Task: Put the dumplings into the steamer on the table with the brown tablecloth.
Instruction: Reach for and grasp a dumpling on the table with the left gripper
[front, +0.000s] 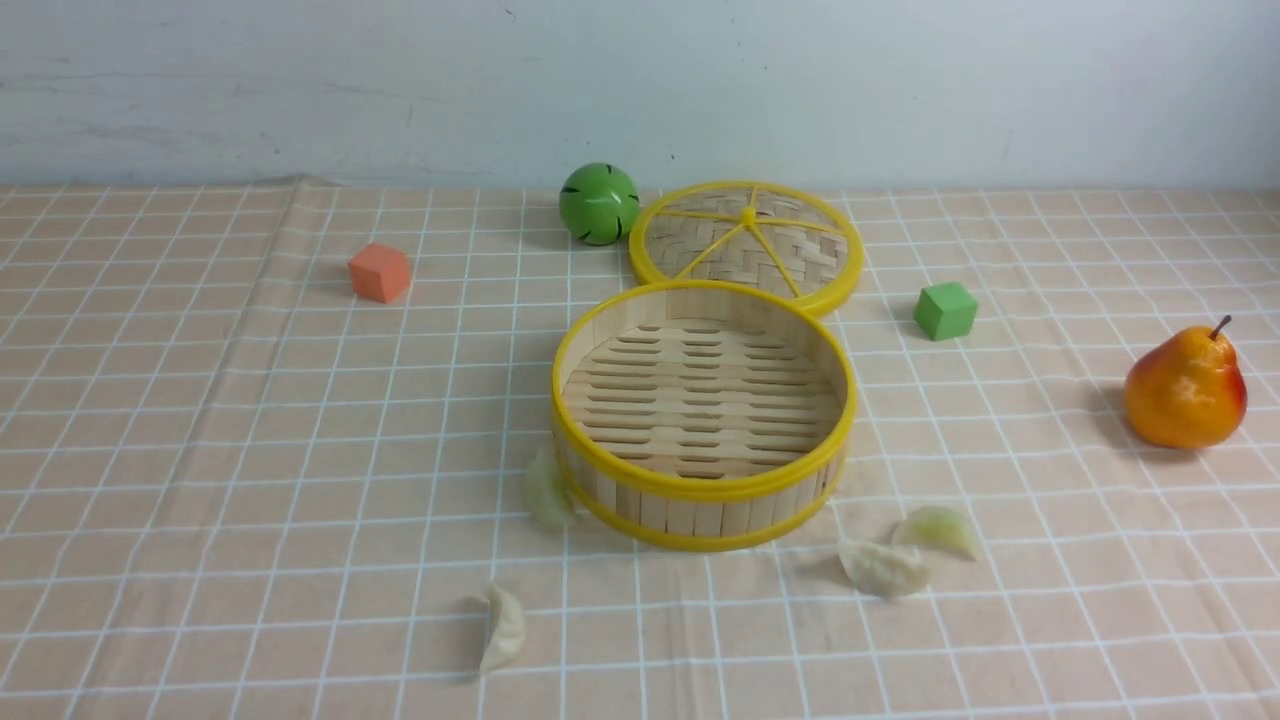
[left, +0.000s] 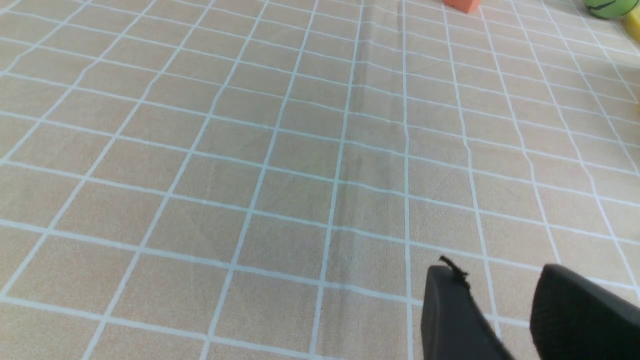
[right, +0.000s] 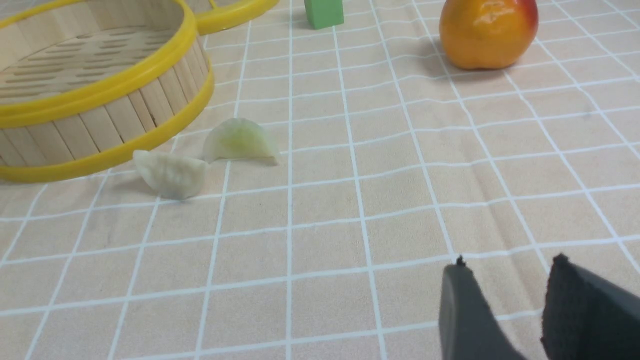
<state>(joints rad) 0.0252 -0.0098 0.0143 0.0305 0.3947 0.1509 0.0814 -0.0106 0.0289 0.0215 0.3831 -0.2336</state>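
Four dumplings (front: 503, 628) lie outside the steamer (front: 700, 495); none loaded. Left gripper (left: 497, 280) and right gripper (right: 507, 270) part-open, empty. Next, I judge, I lower the right onto the white dumpling (right: 170, 174).

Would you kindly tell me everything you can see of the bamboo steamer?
The steamer is a round, open-topped basket: a wall of upright pale bamboo slats between two yellow rims, and a slotted slat floor. It stands upright and empty, mid-table on the brown tablecloth. Its lid lies flat just behind; whether they touch is hidden. A greenish dumpling leans against its left front wall; a white dumpling lies near its right front.
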